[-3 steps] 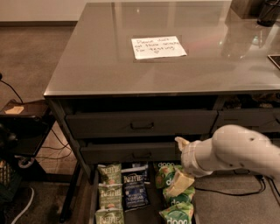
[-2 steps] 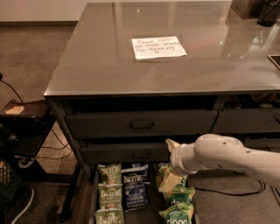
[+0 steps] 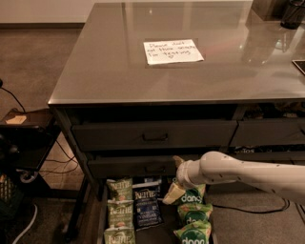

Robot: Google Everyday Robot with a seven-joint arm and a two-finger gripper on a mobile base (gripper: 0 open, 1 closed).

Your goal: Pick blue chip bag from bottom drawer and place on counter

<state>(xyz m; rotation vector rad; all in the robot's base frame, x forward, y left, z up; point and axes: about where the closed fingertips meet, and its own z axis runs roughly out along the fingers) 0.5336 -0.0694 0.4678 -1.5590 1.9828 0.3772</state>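
Observation:
The blue chip bag (image 3: 147, 205) lies flat in the open bottom drawer (image 3: 167, 232), between a column of green Kettle bags (image 3: 119, 212) on its left and green bags (image 3: 193, 214) on its right. My gripper (image 3: 170, 179) reaches in from the right on a white arm, just right of and above the blue bag's top corner. Its two pale fingers (image 3: 171, 194) are spread apart and hold nothing. The lower finger hangs over the top right green bag. The grey counter (image 3: 119, 81) above carries a white handwritten note (image 3: 173, 51).
Two closed drawers with pull handles (image 3: 155, 137) sit above the open one. A black cart (image 3: 24, 138) with cables stands at the left on the carpet. Dark objects (image 3: 291, 12) sit at the counter's back right. A cable (image 3: 248, 208) lies on the floor below the arm.
My arm has swung left along the drawer, bringing the gripper from over the right green bags to beside the blue bag. The bags have not moved.

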